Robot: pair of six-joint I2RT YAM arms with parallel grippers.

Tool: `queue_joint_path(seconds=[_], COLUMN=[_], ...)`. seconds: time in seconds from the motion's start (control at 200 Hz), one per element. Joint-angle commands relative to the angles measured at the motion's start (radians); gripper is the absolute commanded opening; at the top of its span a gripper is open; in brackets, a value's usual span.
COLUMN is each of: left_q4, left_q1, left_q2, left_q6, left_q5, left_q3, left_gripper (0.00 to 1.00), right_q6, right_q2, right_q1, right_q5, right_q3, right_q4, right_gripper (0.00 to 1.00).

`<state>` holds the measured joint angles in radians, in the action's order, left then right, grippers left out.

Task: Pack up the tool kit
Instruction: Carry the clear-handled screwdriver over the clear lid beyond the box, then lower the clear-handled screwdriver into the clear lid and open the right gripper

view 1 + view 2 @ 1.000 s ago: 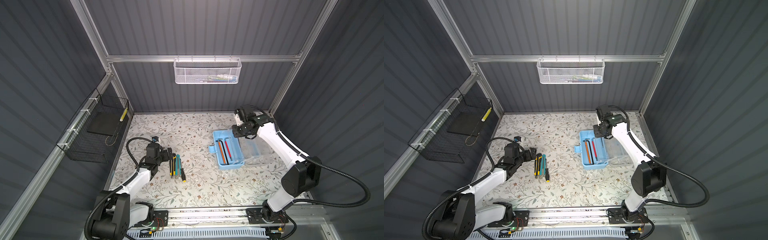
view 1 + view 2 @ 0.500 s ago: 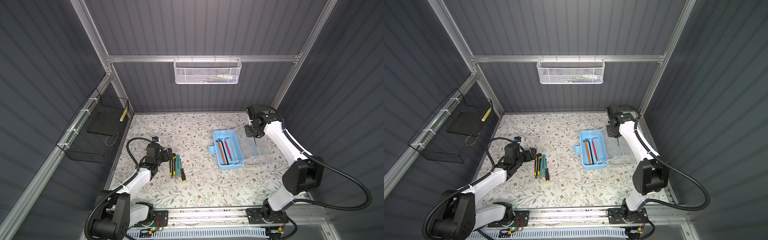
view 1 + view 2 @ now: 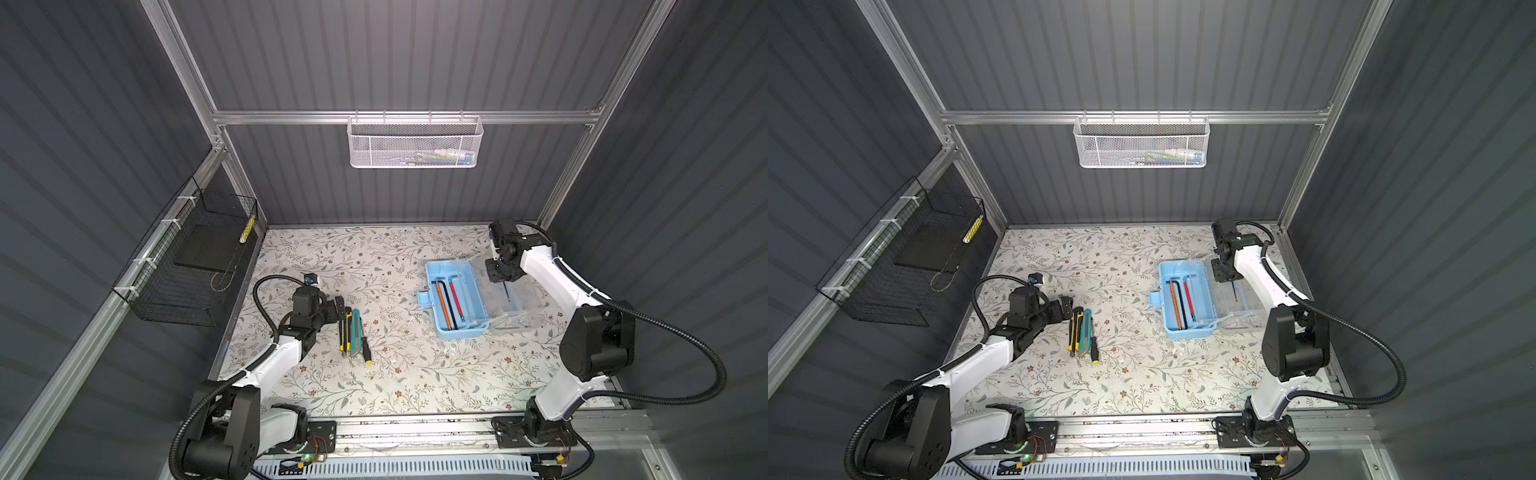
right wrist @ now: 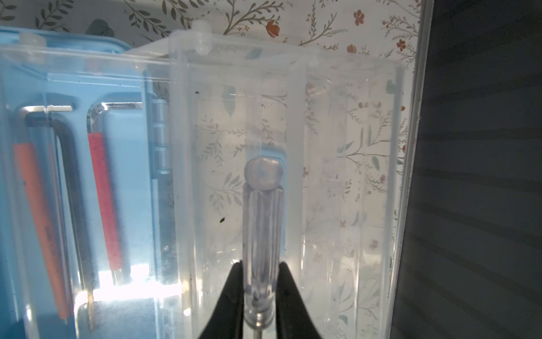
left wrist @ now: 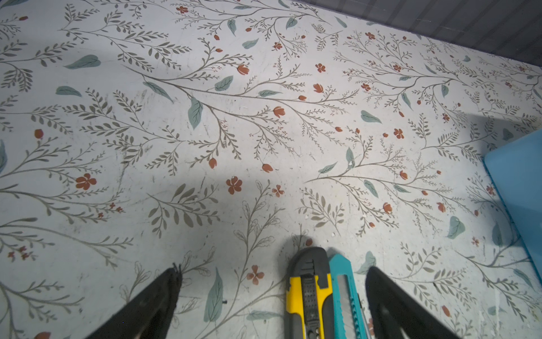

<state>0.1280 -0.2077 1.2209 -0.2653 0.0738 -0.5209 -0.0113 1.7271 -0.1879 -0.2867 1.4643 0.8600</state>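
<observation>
Two pairs of fingers work over a floral surface (image 3: 374, 257). The right fingers (image 4: 231, 293) are closed narrowly on a clear-handled screwdriver (image 4: 262, 211), gripping its handle near the metal shaft. Directly below them lies the clear lid (image 4: 337, 141) of the tool kit (image 3: 473, 286), swung open and lying beside the light-blue base; whether the screwdriver touches the lid cannot be told. In both top views these fingers hang over the lid, just right of the base, which holds an orange hex key (image 3: 443, 307), a black hex key (image 3: 450, 303) and a red hex key (image 3: 457, 297) side by side. The left fingers (image 5: 152, 305) are spread wide and empty, low over the surface. The ends of a yellow utility knife (image 5: 308, 299) and a teal utility knife (image 5: 344, 293), which touch each other, lie between them, nearer one finger. A black-handled screwdriver (image 3: 365, 348) lies just beside the teal knife. The tool kit sits well apart from the left fingers, on their right. A white mesh basket (image 3: 415, 145) hangs on the back wall and a black wire basket (image 3: 195, 266) on the left wall.
</observation>
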Motion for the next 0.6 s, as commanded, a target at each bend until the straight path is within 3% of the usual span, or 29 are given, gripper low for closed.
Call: queue_joint_path(seconds=[0.0,0.145,0.295,0.35,0.415,0.596], left_q4=[-0.016,-0.018,-0.018,-0.018,-0.018,-0.016], left_q1=[0.005,0.005,0.005,0.005,0.005,0.005], left_q2=[0.005,0.009,0.008,0.008,0.008,0.004], left_q6=[0.004,0.005,0.004,0.005,0.005,0.005], left_q5=[-0.007,-0.009,-0.008,-0.009,-0.009,-0.011], left_q3=[-0.025,-0.028,-0.027,-0.027,-0.028,-0.025], left_gripper=[1.00,1.00,1.00,1.00,1.00,1.00], right_q6=[-0.007,-0.015,-0.034,-0.045,-0.053,-0.046], right_q2=[-0.003,0.004,0.000,-0.004,-0.007,0.000], right_q1=[0.004,0.004,0.003,0.002,0.002,0.001], right_q5=[0.022,0.032,0.084,0.088,0.068,-0.001], right_q3=[-0.029,-0.044,-0.045,-0.032,-0.016,0.029], right_q4=[-0.025,-0.036,-0.041,-0.030,-0.015,0.050], right_gripper=[0.01,0.01,0.09,0.15,0.30,0.45])
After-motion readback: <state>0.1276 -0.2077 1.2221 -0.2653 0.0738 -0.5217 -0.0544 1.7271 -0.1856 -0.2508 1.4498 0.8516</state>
